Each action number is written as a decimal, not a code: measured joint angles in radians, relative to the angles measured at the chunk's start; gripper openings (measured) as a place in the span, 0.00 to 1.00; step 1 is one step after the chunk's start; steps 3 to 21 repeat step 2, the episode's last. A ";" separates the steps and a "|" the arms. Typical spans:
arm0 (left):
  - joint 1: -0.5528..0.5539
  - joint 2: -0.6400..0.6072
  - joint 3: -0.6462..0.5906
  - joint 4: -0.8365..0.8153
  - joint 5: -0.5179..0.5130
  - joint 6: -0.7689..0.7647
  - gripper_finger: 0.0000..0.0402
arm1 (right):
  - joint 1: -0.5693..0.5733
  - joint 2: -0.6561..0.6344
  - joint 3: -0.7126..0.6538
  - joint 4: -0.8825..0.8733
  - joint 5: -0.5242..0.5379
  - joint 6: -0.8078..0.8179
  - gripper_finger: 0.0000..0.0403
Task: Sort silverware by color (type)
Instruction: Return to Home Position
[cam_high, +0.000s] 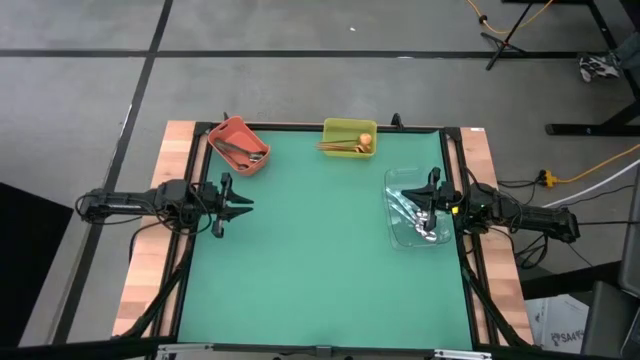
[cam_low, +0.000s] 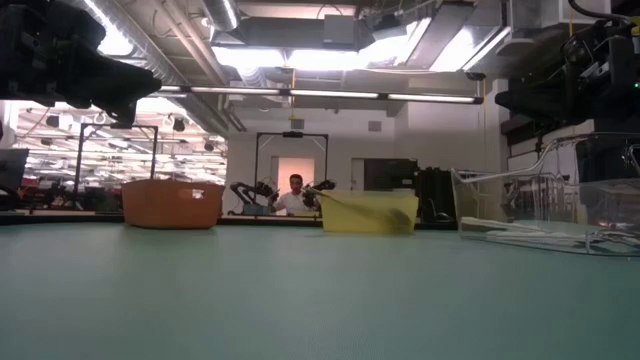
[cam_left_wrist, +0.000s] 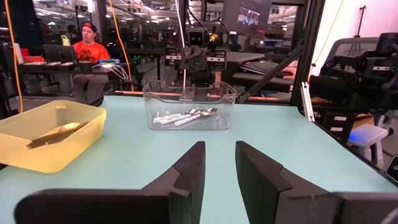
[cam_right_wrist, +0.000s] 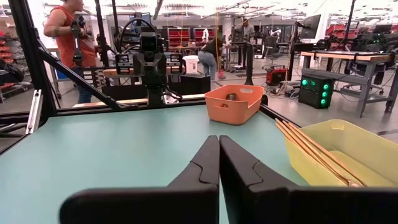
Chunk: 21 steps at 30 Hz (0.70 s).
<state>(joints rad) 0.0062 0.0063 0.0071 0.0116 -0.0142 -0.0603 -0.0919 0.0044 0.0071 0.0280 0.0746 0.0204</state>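
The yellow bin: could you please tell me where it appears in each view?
High view: yellow bin at the far edge, centre.
Low view: yellow bin centre, right of the orange bin.
Left wrist view: yellow bin at left edge.
Right wrist view: yellow bin at lower right.
Shared landmark: gold spoons inside it.

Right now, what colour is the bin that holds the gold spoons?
The bin is yellow; the left wrist view shows it best.

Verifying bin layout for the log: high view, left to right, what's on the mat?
Orange bin with dark spoons → yellow bin with gold spoons → transparent bin with silver spoons. Left gripper, at the mat's left edge, and right gripper, over the transparent bin, overlap those spans, so omitted.
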 joint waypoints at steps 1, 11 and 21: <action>0.000 0.000 0.000 0.000 0.000 0.000 0.21 | 0.000 0.000 0.000 0.000 0.000 0.000 0.00; 0.000 0.000 0.000 0.000 0.000 0.000 0.21 | 0.000 0.000 0.000 0.000 0.000 0.000 0.00; 0.000 0.000 0.000 0.000 0.000 0.000 0.21 | 0.000 0.000 0.000 0.000 0.000 0.000 0.00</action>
